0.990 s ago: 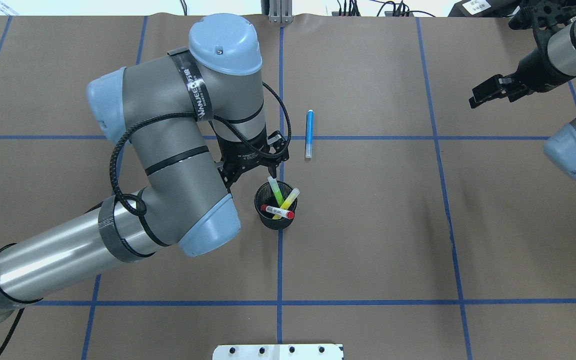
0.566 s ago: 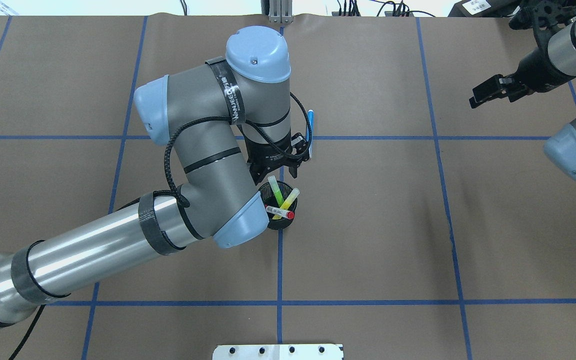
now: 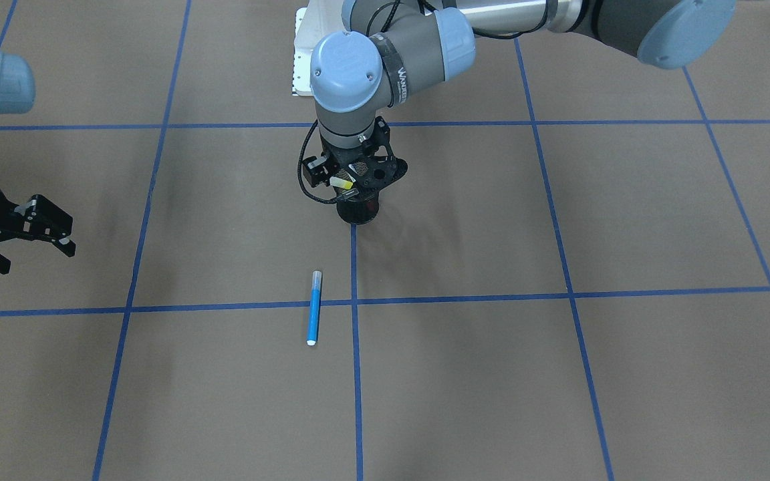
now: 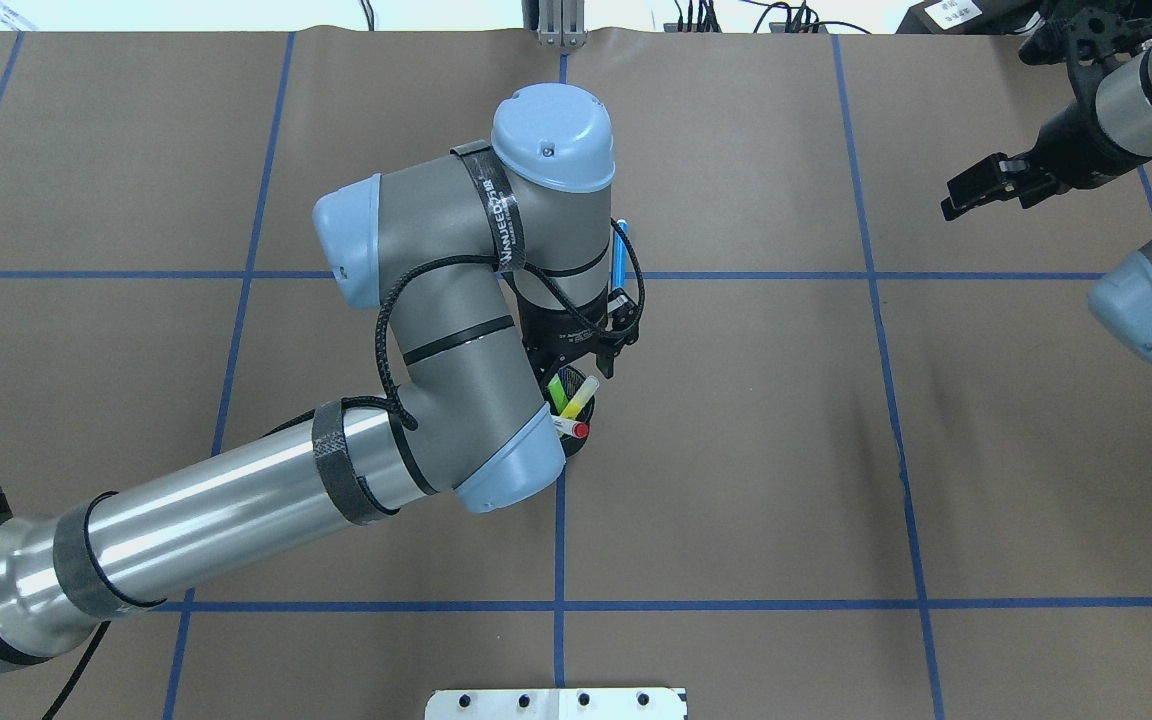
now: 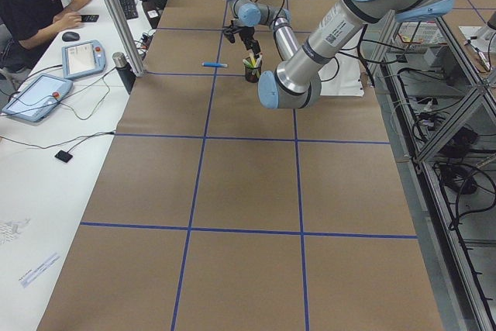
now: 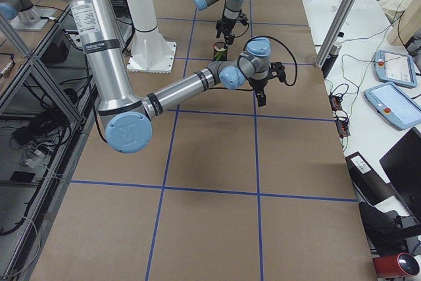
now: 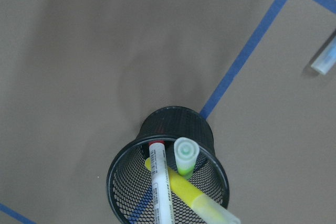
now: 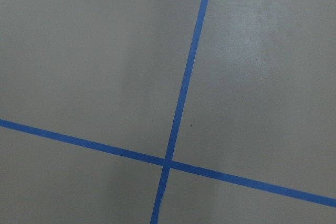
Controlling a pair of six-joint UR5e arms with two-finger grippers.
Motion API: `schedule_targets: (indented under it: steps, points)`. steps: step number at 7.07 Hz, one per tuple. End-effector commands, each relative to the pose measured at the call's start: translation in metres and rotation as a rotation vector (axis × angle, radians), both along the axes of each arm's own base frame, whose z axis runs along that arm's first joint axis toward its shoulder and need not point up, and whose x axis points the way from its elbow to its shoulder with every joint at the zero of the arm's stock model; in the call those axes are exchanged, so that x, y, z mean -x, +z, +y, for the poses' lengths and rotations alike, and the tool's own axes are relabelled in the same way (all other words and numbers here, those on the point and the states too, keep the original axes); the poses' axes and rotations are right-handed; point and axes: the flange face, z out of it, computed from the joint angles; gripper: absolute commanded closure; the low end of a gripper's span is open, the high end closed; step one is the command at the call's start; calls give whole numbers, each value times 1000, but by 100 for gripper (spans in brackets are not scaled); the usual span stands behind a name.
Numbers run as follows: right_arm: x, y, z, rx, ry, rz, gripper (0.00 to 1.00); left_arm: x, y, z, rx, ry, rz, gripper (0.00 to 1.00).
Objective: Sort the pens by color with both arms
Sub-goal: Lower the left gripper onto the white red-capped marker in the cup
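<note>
Blue pen [image 3: 315, 307] lies alone on the counter [image 3: 559, 374], near the black mesh cup [image 7: 176, 121]. Green pen [image 7: 185, 156], yellow pen [image 7: 191, 196] and white pen [image 7: 161, 192] sit in the cup, unsorted. Left gripper [image 3: 358, 184] hovers over them, jaws apart and empty. Right gripper [image 3: 34, 250] is well apart, jaws apart. Judged early: three to go.

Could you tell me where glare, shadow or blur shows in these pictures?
Overhead view: glare streaks along the left arm. Left wrist view: the blue pen at the edge is blurred, soft shadows on the counter. Front view: faint shadow beside the cup.
</note>
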Motion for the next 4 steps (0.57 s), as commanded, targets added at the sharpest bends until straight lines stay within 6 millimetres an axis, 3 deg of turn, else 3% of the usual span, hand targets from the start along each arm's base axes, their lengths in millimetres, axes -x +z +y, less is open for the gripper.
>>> schedule_targets:
  steps: [1,4]
  points:
    - [1,1,-1,1,0,2,1,3,0,6,14,20,20,6]
    - [1,1,-1,1,0,2,1,-1,13,5,-1,41,11,14]
